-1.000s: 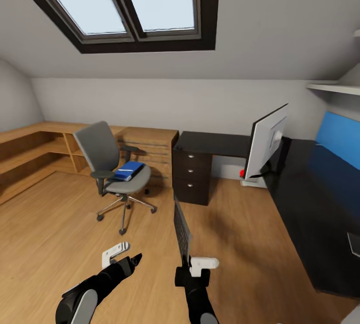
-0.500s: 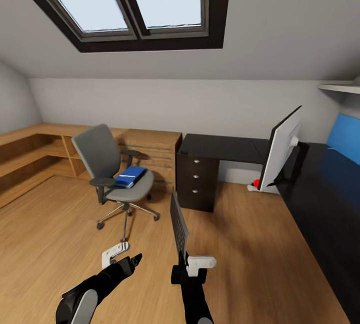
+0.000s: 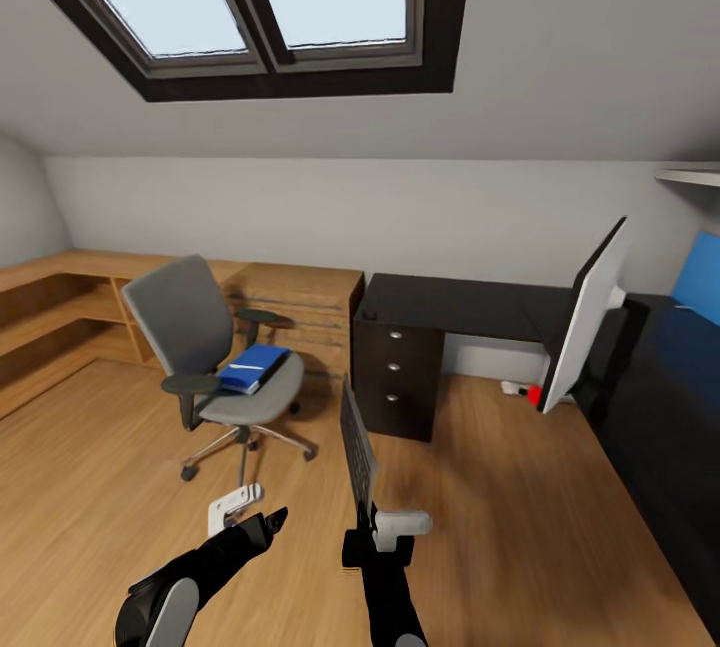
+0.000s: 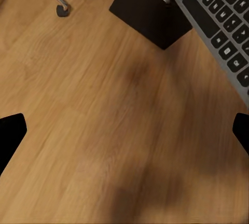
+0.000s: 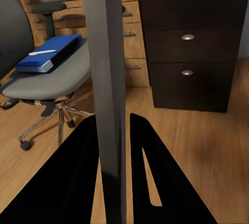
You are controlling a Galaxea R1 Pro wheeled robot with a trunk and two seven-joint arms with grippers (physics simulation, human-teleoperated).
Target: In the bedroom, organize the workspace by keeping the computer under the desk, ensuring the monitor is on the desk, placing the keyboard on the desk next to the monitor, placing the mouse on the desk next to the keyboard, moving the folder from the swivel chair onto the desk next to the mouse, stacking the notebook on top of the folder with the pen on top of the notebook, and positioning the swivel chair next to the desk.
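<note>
A: Item, right gripper [image 3: 372, 519]?
B: Clamped on the keyboard [image 3: 358, 451], which stands on edge above the wooden floor [image 3: 480, 507].
A: Left gripper [image 3: 262, 523]?
B: Fingers spread, nothing between them.
A: Folder [image 3: 253, 368]?
B: Blue, flat on the swivel chair [image 3: 215, 355] seat.
A: Monitor [image 3: 592, 309]?
B: Upright on the desk [image 3: 665, 407], near the dark drawer unit [image 3: 399, 379].

Your head view cuts the counter [image 3: 655, 417] off at its right edge, so you can't see how far its top runs. The monitor [image 3: 590, 312] stands edge-on, its screen face turned away from you. In your right wrist view the keyboard [image 5: 106, 79] runs out past the frame, and it hides the gap between the right gripper [image 5: 111, 151] fingers.
</note>
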